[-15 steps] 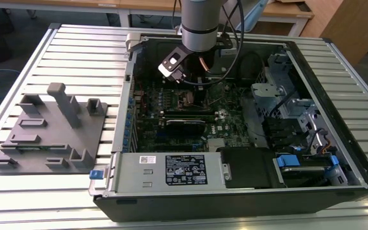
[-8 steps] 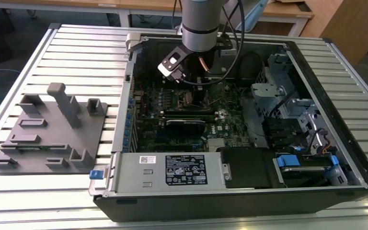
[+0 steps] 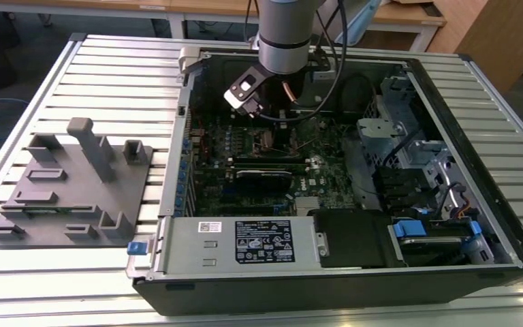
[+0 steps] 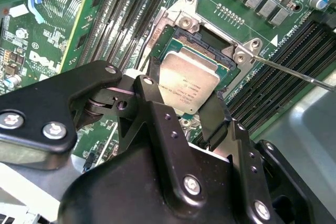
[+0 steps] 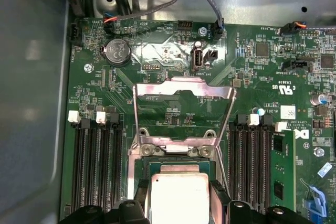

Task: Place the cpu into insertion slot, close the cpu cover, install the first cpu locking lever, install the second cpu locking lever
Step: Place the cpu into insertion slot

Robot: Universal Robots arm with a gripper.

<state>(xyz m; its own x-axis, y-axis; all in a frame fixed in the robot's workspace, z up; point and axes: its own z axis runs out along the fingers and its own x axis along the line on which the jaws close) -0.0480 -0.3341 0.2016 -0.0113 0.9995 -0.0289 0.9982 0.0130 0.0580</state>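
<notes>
Arm (image 3: 284,34) is seen inside open computer case (image 3: 334,296), above motherboard (image 5: 105,77).
- Gripper (image 4: 184,98) is clenched on cpu (image 4: 188,80). Opposite edges are pinched by fingers (image 4: 210,114), likely so that chip is kept level.
- Cpu is held square over insertion slot (image 4: 206,45), at or just above it. Whether it is seated cannot be told.
- Cpu cover (image 5: 184,81) is swung back, so slot is left open for entry.
- Locking lever (image 4: 294,72) is released and angled outward, clear of gripper.
- Placement step is judged in hand. Cover and levers are not yet closed.
</notes>
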